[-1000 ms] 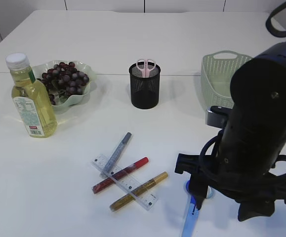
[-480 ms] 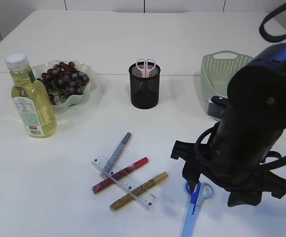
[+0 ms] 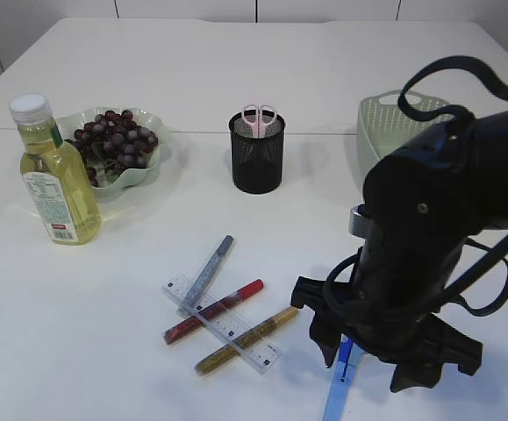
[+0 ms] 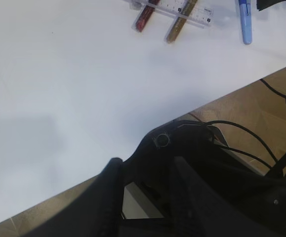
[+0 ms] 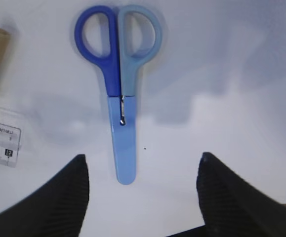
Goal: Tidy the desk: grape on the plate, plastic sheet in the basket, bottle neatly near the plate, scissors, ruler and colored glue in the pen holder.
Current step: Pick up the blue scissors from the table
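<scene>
Scissors (image 5: pixel 119 98) lie closed, long axis twelve to six, handles at twelve, sheathed tip at six between the wide-spread right gripper (image 5: pixel 143 197) fingers.

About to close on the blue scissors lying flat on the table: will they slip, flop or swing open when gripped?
The blue scissors look rigid, with a sheath over the blades, so they probably stay shut. They lie flat on the smooth table, so the fingers may skate or push them. Smooth plastic could be slippery.

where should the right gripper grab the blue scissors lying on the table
Across the narrow blade cover just below the handles of the blue scissors, coming straight down. They lie flat and closed; the right gripper, open, hangs above the tip end, fingers either side.
</scene>
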Motion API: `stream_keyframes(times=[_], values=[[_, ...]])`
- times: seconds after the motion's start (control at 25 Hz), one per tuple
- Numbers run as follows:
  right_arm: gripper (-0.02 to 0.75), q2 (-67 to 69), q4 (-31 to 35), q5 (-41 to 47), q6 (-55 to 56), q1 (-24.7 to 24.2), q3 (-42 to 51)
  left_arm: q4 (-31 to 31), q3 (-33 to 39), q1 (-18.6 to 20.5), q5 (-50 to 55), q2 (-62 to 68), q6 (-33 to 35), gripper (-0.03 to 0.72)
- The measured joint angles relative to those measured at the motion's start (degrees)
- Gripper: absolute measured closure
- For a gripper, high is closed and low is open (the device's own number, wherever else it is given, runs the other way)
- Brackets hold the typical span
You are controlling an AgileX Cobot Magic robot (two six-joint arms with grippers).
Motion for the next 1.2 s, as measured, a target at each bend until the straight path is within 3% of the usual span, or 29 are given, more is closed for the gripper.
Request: stream_keyframes(times=[0.44, 0.68, 1.2], values=[[0.207, 5.1, 0.4, -0.2, -0.3, 0.0, -5.2, 0.0, 0.0, 0.0, 0.0, 0.0, 0.0, 0.447], [0.234, 7.1, 1.0, 3.1, -0.9, 0.0, -5.3, 0.6, 0.0, 0.0, 0.0, 0.0, 0.0, 0.447], [0.260, 7.2, -1.4, 1.4, -1.2, 0.0, -5.4, 0.8, 0.0, 0.0, 0.1, 0.0, 0.0, 0.449]])
